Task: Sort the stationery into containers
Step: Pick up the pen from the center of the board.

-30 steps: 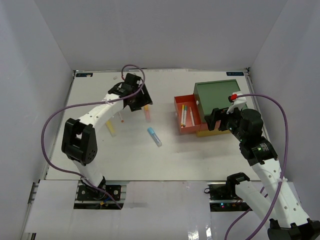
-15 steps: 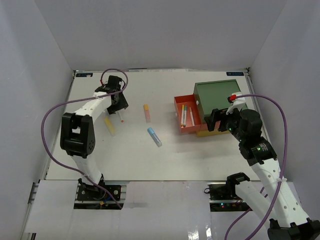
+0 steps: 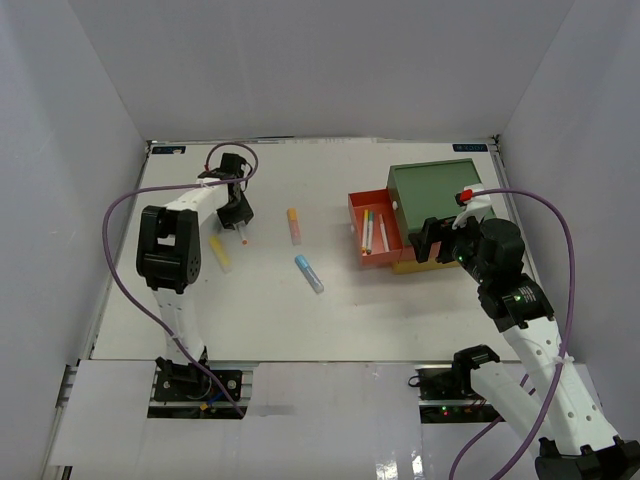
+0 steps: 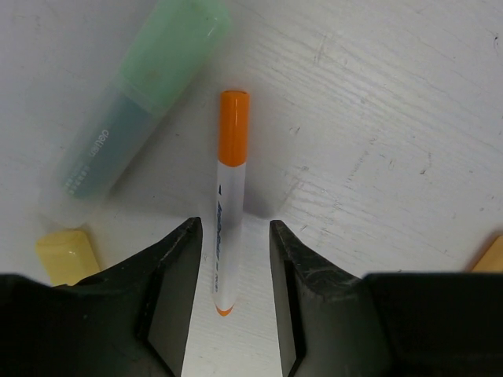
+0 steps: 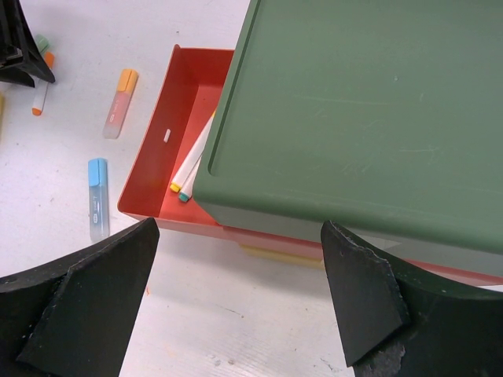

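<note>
We see the left claw [image 4: 233, 263] closing. Its two black fingers [image 4: 169, 298] stand on either side of a white pen with an orange cap [image 4: 233, 149], with a narrow gap on each side. The pen lies flat on the white bench [image 4: 377, 118], cap toward the top of the frame. Just to its upper left a teal highlighter [image 4: 130, 118] lies tilted. A yellow marker [image 4: 67, 255] shows at lower left.

The right claw [image 5: 236, 236] is released, its fingers wide apart and empty above the stacked drawers. The green top [image 5: 354, 102] fills the upper right. The red drawer [image 5: 177, 118] below it is pulled out to the left, with thin pens [image 5: 192, 161] inside. A strip of the yellow drawer [image 5: 275, 253] peeks out underneath. At far left, an orange highlighter [image 5: 119, 102] and a blue highlighter [image 5: 97, 196] lie apart on the bench.
</note>
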### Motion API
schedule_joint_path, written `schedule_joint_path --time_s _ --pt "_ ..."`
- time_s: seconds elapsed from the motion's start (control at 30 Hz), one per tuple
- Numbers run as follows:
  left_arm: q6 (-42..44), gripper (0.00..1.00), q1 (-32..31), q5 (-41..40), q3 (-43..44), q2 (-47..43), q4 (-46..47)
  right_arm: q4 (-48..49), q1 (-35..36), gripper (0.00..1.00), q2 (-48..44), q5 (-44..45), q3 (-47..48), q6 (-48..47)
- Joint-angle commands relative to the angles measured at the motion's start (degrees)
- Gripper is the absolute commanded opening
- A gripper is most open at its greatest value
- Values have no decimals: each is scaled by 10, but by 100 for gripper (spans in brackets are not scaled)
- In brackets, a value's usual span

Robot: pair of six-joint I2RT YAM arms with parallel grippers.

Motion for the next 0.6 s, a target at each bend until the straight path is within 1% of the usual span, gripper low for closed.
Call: schedule_joint_path --time_s 0.0,0.13,0.23,0.27,0.33,0.37,0.5,0.57 --pt "2 50 2 7 18 8 1 23 0 90 -7 7 -1 0" --pt "-2 47 2 6 15 19 1 23 1 90 -7 5 -2 0" --pt "-3 42 1 12 11 21 2 23 1 90 -8 5 -3 0" --pt "-3 37 2 15 10 20 2 23 0 90 -9 5 -3 0" --pt "2 31 2 28 7 12 5 23 0 90 -9 6 -3 0" --pt "4 26 1 37 2 9 8 24 1 90 -9 4 -3 0" --pt "8 15 -10 91 -7 -23 17 24 1 90 -7 4 -3 0" --pt "3 14 -20 124 -11 -51 26 25 0 90 -6 2 -3 0"
